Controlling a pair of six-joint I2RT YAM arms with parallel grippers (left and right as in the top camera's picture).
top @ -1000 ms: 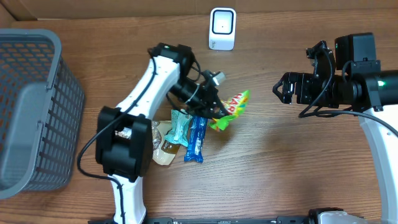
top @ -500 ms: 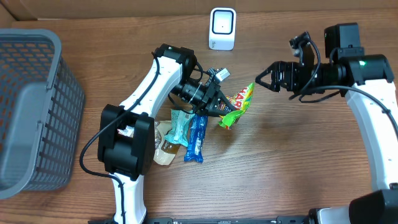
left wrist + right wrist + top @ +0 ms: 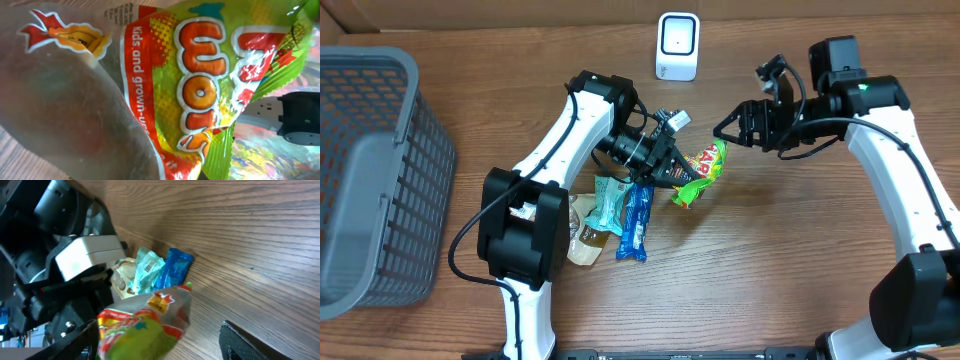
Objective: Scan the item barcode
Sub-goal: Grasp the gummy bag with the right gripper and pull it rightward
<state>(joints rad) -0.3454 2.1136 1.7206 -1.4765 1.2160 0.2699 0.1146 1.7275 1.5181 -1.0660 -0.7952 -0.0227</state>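
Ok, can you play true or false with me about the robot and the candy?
1. The left gripper is holding the green candy bag. True.
2. The white scanner is inside the grey basket. False: it stands on the table, far from the basket.
3. The right gripper is squeezed shut. False: its jaws are open, close to the top end of the candy bag.
4. A blue packet lies on the table right beside a teal packet. True.
5. The basket is next to the right arm. False: it sits on the left arm's side.
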